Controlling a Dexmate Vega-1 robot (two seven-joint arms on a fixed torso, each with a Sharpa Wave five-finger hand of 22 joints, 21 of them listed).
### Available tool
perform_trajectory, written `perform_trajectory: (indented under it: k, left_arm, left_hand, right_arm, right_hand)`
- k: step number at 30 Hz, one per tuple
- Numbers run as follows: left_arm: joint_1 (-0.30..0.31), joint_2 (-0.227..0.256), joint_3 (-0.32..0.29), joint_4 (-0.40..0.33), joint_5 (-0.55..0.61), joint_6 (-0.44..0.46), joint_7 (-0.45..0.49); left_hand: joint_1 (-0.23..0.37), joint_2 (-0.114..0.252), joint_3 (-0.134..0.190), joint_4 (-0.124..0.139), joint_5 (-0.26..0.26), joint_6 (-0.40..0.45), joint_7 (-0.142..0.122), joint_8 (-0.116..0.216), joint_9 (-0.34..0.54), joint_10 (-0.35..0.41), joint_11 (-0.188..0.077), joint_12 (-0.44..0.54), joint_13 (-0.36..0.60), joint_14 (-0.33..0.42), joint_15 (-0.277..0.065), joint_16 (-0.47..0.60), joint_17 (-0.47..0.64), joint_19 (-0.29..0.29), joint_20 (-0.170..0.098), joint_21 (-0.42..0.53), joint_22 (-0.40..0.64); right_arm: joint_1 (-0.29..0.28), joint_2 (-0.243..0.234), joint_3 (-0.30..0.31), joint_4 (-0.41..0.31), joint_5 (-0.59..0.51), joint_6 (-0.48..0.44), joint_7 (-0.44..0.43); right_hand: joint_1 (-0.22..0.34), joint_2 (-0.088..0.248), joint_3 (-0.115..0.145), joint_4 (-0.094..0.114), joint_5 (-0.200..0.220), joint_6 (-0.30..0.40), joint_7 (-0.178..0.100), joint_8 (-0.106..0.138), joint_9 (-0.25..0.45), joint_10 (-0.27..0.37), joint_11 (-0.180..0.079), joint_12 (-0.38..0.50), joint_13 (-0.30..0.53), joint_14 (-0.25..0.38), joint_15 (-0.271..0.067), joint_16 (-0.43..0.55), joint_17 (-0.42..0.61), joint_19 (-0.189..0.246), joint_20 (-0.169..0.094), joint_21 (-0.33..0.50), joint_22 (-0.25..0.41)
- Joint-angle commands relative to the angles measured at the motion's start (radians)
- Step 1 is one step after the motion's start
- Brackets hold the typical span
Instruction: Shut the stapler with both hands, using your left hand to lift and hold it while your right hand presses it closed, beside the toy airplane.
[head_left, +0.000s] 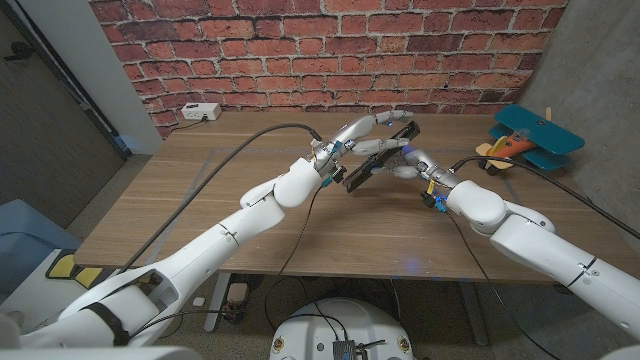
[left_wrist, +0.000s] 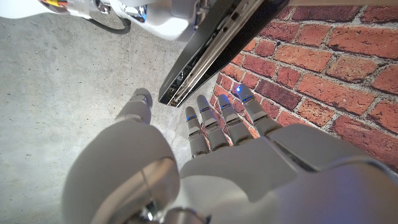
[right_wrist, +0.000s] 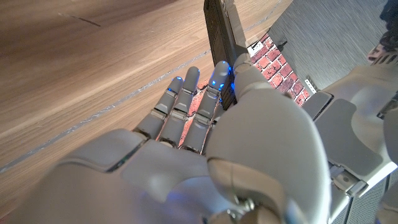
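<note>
Midway over the wooden table (head_left: 200, 200), both white arms reach in from the near corners and meet above the far centre of the tabletop, the left arm stretching toward one o'clock and the right toward ten o'clock. Between them hangs the black stapler (head_left: 378, 157), raised clear of the wood and tilted, its far end higher than its near end. The left hand (head_left: 352, 136) is open beside it on the left side, fingers extended along and over its upper part; the left wrist view shows the fingers (left_wrist: 214, 127) spread straight, the stapler (left_wrist: 211, 50) running diagonally just beyond their tips. The right hand (head_left: 412, 160) meets the stapler from the right, fingers curled against its middle. From the right wrist, the fingers (right_wrist: 186, 106) lie side by side and the thumb presses beside the stapler's (right_wrist: 221, 37) dark body, so this hand is grasping it. Whether the stapler's two halves are fully together cannot be told from these angles. Well off at three o'clock from the hands, near the table's far right edge, stands the toy airplane (head_left: 530, 138), blue-winged with an orange body. A white power strip (head_left: 200, 112) sits at the far left edge against the red brick wall (head_left: 330, 50)
</note>
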Motion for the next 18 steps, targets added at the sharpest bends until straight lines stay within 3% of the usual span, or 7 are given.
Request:
perform_trajectory:
  k: [1,18]
  left_arm:
    - [-0.001,0.002,0.002,0.001,0.004,0.008,0.001]
    - [-0.030,-0.004,0.018,0.042,0.001,-0.007,-0.017]
  left_hand:
    - [0.015,0.010,-0.001,0.004,0.007,0.027,0.002,0.015,0.000,0.030,-0.013,0.015,-0.001,0.018,-0.121,0.012,0.004,0.006,0.000,-0.009,0.003]
    - [0.026,0.006,-0.015,0.002,0.003,0.044,0.013,0.017,-0.006,0.049,-0.009,0.023,-0.003,0.023,-0.122,0.020,0.007,0.013,-0.010,-0.024,0.004]
  right_arm:
    - [0.017,0.009,-0.018,0.010,-0.021,-0.004,0.006]
    - [0.039,0.013,-0.037,0.016,-0.040,-0.017,0.022]
  right_hand:
    - [0.031,0.038,0.033,0.028,0.007,0.117,-0.013,0.003,0.004,0.012,-0.010,0.003,0.003,0.009,-0.177,-0.003,0.003,-0.006,-0.024,0.011,0.003]
    - [0.029,0.039,0.032,0.028,0.007,0.120,-0.013,-0.002,0.007,0.012,-0.014,0.006,0.007,0.008,-0.177,-0.014,0.007,-0.011,-0.023,0.019,0.002]
